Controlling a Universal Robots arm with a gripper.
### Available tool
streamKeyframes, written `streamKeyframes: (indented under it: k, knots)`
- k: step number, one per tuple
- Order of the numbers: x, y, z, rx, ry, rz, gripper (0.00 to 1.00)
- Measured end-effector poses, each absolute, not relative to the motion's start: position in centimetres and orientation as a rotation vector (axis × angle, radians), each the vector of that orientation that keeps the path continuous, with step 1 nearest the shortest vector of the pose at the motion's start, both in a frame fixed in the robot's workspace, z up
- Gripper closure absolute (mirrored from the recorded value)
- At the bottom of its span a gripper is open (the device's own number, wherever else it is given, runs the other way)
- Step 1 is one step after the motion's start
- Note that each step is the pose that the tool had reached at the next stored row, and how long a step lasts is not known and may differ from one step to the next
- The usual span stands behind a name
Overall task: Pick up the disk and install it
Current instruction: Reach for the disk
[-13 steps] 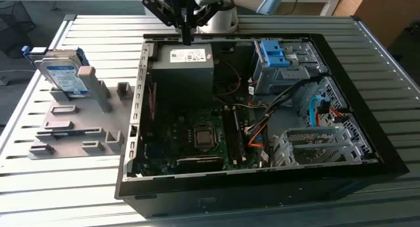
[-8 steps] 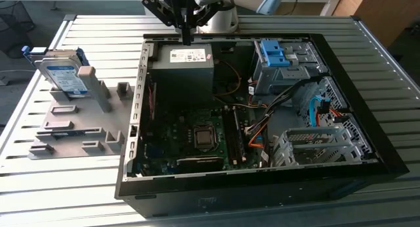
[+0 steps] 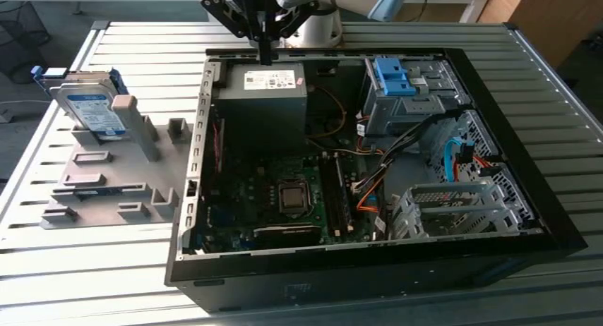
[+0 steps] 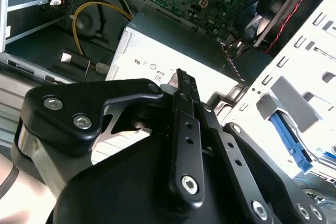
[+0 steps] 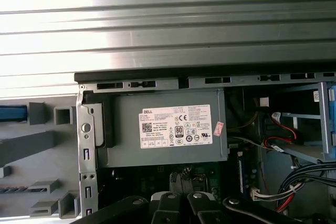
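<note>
The disk (image 3: 92,109), silver-grey with a white-and-blue label and a blue frame, stands tilted on a grey fixture (image 3: 113,181) at the exterior view's left, beside the open computer case (image 3: 377,276). My gripper (image 3: 265,56) hangs over the case's far edge, just above the grey power supply (image 3: 268,100), well to the right of the disk. Its black fingers are shut with nothing between them. In the second wrist view the fingers (image 4: 184,108) lie pressed together over the power supply (image 4: 173,51). The first wrist view shows the fingertips (image 5: 168,203) under the labelled power supply (image 5: 168,129).
Inside the case sit a motherboard (image 3: 282,192), loose cables (image 3: 377,178), a drive bay with a blue bracket (image 3: 391,75) and a white metal cage (image 3: 452,206). The fixture carries several grey slots and posts. Ribbed metal tabletop (image 3: 85,269) surrounds everything.
</note>
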State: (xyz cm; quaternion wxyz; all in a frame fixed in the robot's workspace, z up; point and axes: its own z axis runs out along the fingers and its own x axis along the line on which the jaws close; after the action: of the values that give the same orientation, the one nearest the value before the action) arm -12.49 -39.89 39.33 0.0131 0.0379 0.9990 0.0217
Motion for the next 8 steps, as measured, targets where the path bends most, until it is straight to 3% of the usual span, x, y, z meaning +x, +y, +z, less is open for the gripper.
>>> streamKeyframes:
  k: [8]
  knots:
    - [-12.64, -39.89, 39.32, 0.118, 3.112, 0.068, 0.89]
